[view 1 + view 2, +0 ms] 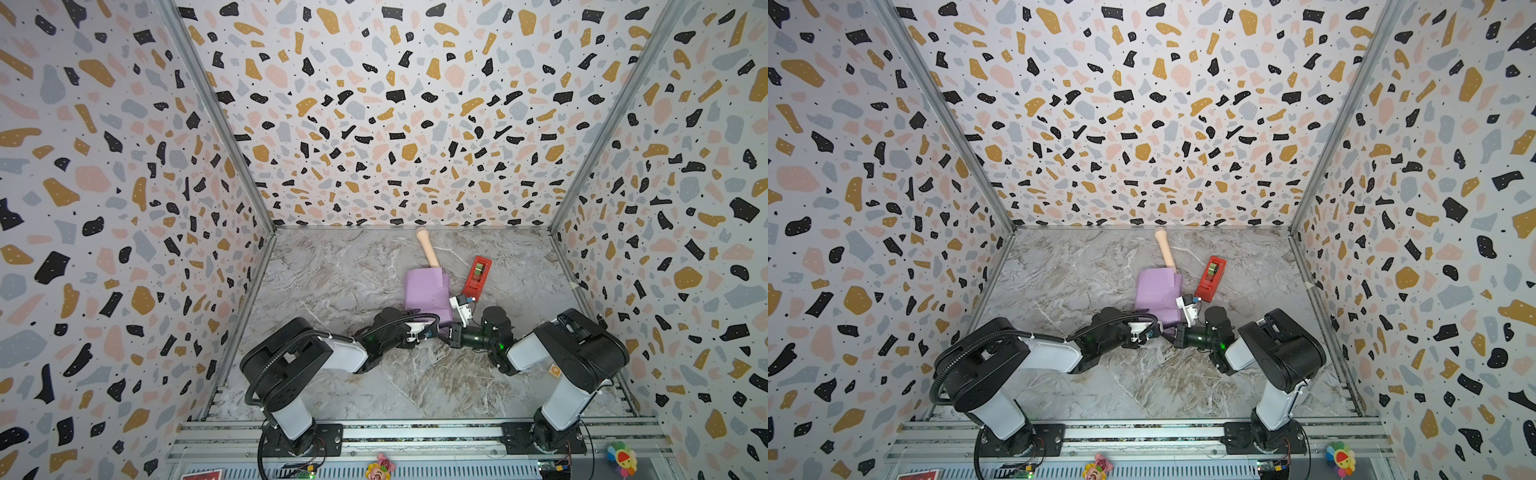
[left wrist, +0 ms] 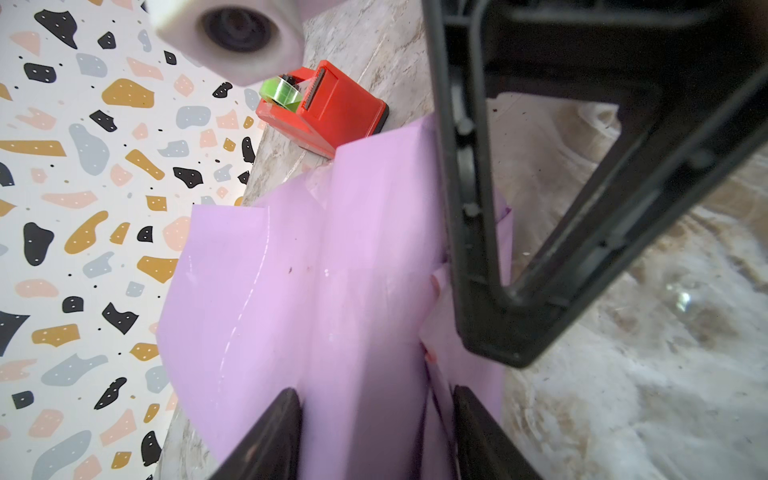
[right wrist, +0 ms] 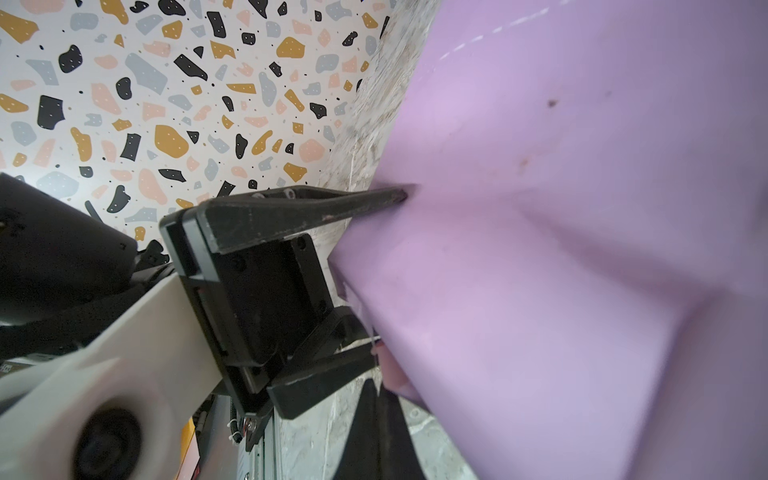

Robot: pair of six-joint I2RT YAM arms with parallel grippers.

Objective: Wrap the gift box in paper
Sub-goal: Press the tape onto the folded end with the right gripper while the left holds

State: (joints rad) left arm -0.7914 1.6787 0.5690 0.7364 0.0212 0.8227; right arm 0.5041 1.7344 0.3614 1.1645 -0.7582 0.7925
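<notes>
Left gripper fingers straddle the lilac paper round the hidden gift box, mid-bench beside the red tape dispenser. Right gripper fingers are together at the near flap. Probably end-folding; next, crease that flap flat without loosening the wrap.

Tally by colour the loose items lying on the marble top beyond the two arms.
Lilac: 1, the paper
Red: 1, the tape dispenser
Beige: 1, the toy microphone
Total: 3
</notes>
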